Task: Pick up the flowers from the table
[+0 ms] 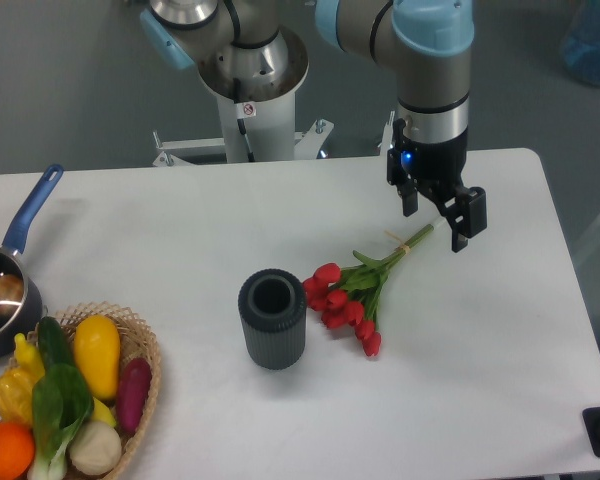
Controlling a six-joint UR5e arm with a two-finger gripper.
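While the gripper (436, 214) hangs with fingers spread over the stem tips, the flowers (355, 295) lie flat on the bench (160, 230) beside the grey vase (272, 318). Risk: thin stems could slip between the fingers if they close off-centre.

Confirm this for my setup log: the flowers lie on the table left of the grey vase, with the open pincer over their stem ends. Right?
Not quite. The flowers lie on the table to the right of the grey vase, not left. The camera view shows this. The open pincer is indeed over their stem ends.
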